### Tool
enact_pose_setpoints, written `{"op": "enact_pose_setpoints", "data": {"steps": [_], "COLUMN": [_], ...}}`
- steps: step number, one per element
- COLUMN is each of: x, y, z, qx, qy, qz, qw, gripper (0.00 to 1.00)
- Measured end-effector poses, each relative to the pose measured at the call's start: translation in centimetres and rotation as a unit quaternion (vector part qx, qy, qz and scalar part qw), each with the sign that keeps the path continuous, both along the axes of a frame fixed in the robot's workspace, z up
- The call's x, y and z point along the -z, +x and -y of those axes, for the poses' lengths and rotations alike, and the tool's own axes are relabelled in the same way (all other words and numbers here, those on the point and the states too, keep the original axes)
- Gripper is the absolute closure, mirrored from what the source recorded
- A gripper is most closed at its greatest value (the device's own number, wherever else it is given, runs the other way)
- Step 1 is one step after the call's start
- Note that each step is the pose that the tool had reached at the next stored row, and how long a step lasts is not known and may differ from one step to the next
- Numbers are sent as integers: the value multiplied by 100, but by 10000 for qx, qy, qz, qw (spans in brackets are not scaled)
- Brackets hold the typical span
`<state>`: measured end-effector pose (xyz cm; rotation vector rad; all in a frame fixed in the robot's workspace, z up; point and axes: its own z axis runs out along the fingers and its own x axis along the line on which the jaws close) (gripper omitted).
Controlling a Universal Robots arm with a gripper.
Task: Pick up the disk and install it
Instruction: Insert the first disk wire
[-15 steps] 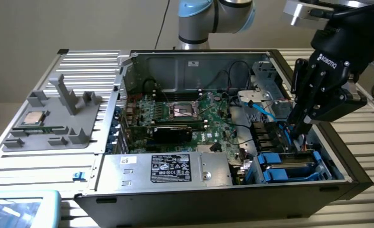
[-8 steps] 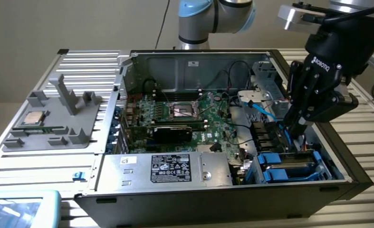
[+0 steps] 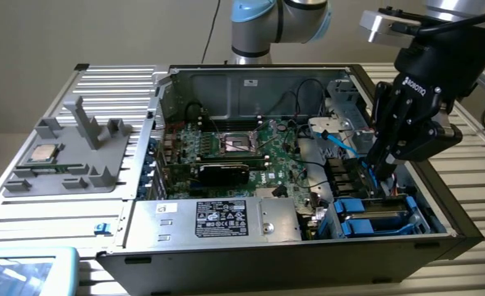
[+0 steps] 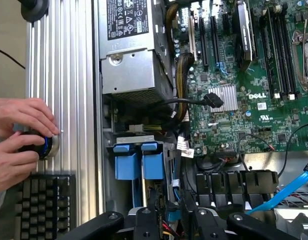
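Open tower case (image 3: pixel 439 203) lying on its side on a slatted aluminium table (image 3: pixel 111 86), motherboard (image 3: pixel 251 154) facing up. Plain beige wall behind; more slatted metal at the exterior view's right. Pale blue arm rising behind the case.

Black gripper (image 3: pixel 382 176) reaching down into the case at the exterior view's right, low over the drive bay corner, just above the blue plastic there. In the wrist view, gripper (image 4: pixel 176 225) linkages over cables and black brackets. Partly open; cannot tell whether anything is gripped.

The disk (image 3: pixel 374 221) sitting in the drive bay at the case's near corner in the exterior view, framed in bright blue, just below the gripper. In the wrist view, the disk (image 4: pixel 139 167) showing as two blue carrier ends side by side, beside the big silver box.

Big silver box (image 3: pixel 217 219) with a black-and-white label along the near wall of the case. Blue cable (image 3: pixel 341 145) curving near the gripper.

Grey fixture tray (image 3: pixel 69 160) on the table at the exterior view's left, close beside the case, carrying a small square silver chip (image 3: pixel 43 154).

In the wrist view, a person's hands (image 4: pixel 19 135) resting on the table beside the case, closed round a dark round knob (image 4: pixel 41 146). Black keyboard (image 4: pixel 44 205) just beside them.
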<state>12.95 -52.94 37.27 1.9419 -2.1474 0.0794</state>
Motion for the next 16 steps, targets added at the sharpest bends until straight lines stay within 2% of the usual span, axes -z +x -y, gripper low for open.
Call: {"op": "enact_pose_setpoints", "data": {"steps": [5,11,13,15,16], "x": [34,54,57,57,57], "y": [5,25,26,27,27], "z": [3,15,18,24,27], "qx": [1,0,0,1,1], "qy": [-1,3,2,3,6], "qz": [-51,-80,-94,-104,-106], "qw": [10000,10000,10000,9999,9999], "gripper": [69,69,71,84,84]}}
